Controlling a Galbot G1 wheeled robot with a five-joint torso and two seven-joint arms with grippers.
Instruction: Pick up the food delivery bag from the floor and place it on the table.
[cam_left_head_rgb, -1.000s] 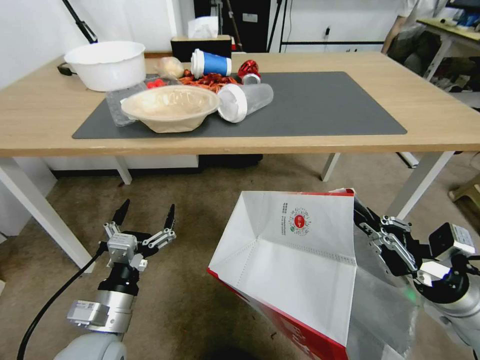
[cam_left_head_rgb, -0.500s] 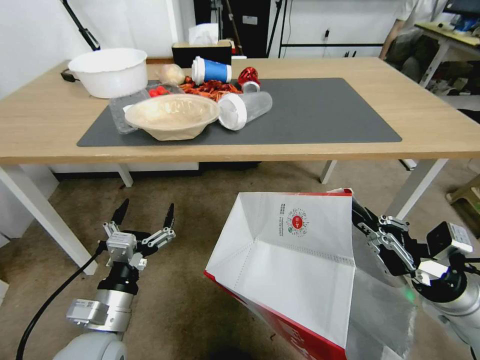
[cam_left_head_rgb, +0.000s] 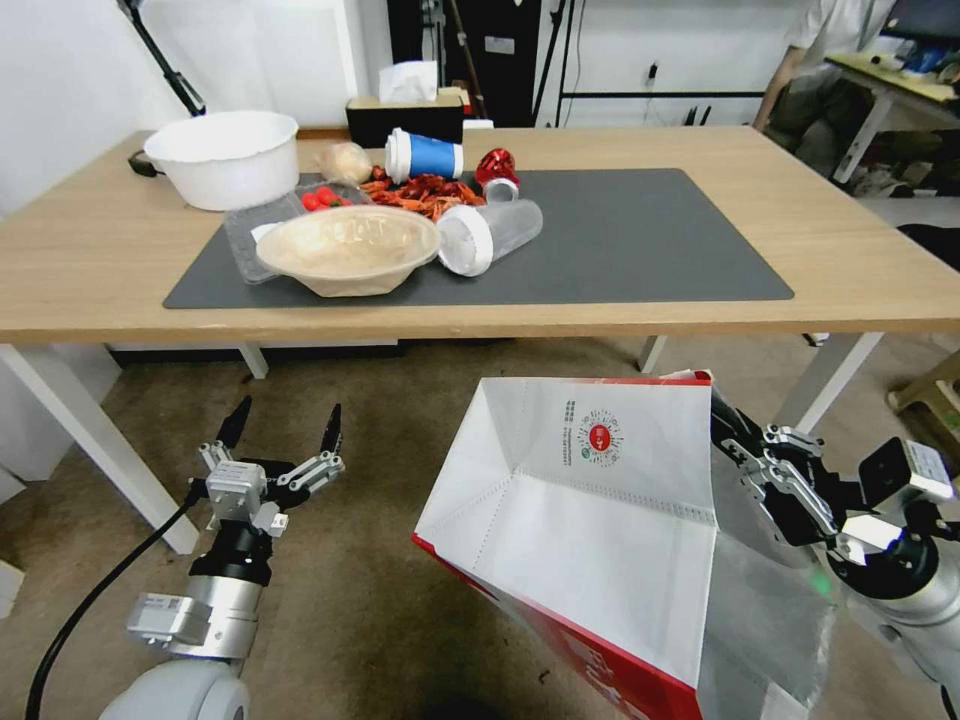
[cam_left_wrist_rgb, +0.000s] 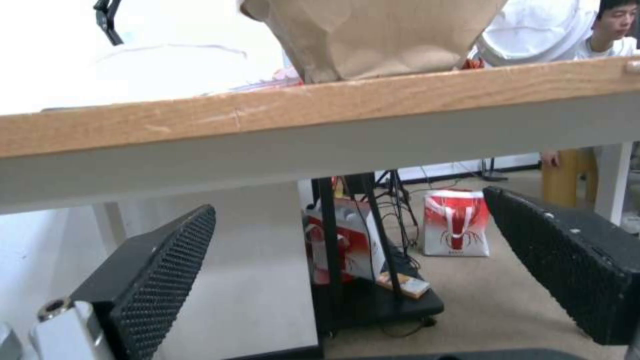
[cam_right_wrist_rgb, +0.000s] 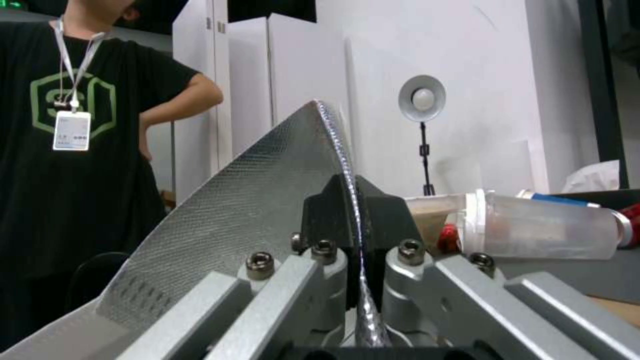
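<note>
Bag first: the food delivery bag hangs tilted in front of the robot, clear of the carpet as far as the head view shows, with its open mouth turned up and toward the camera. Its long axis runs slantwise, from the red lower corner near the robot up to the rim nearest the tabletop. The right gripper has its fingers clamped on the bag's foil-lined side wall, the thin silver edge pinched between them in the right wrist view. The left gripper hovers just under tabletop height to the left, fingers apart and holding nothing.

The hold is on a single thin wall, well off the bag's middle, so I judge the bag could swing, crumple or slip out as it rises. Its lower part sits below the table edge, so a lift that is too shallow could catch the bag there.

Farther off, a bowl, cups and food scraps crowd the mat's left half.
</note>
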